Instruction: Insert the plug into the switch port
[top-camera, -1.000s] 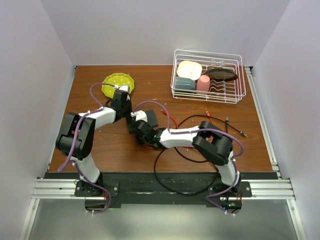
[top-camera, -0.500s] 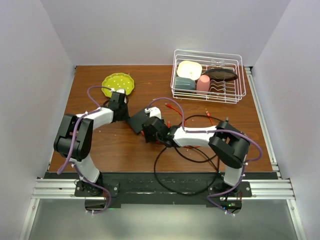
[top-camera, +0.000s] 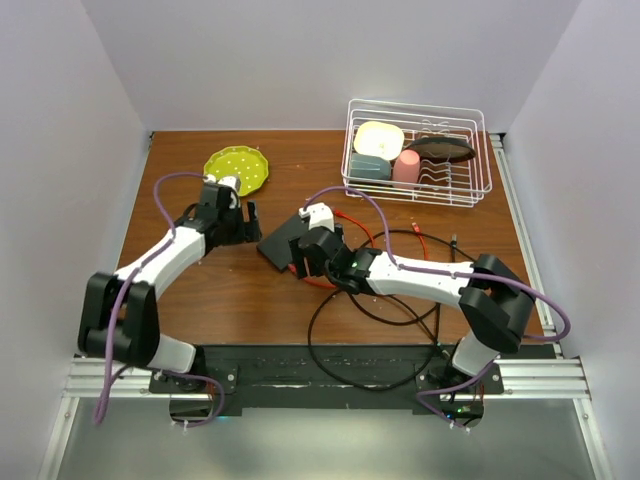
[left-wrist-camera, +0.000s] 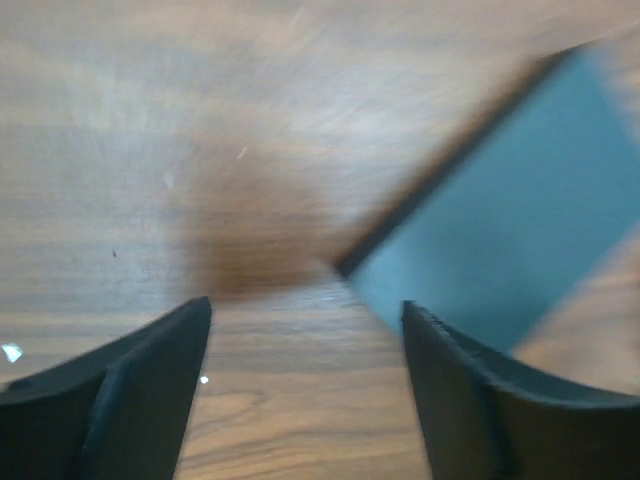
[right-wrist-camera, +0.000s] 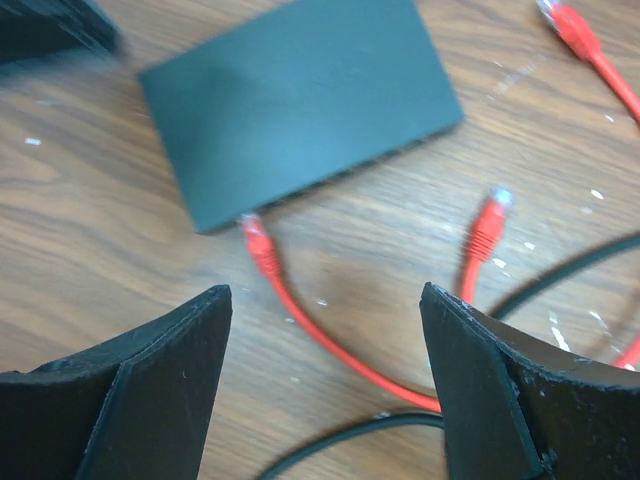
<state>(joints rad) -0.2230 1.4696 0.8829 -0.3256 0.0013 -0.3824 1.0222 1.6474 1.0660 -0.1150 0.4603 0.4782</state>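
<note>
**Plug insertion, apparently complete.**
Spread and empty: left gripper and right gripper. The red plug appears seated in a switch port on the black switch box, mid-table; only retreat seems left. Beyond: wooden table, yellow-green plate, wire dish rack, pale walls.

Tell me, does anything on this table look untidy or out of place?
Yes. A red plug lies loose on the wood beside the black box, not in any port, black cables sprawl in loops, and white specks litter the surface.
</note>
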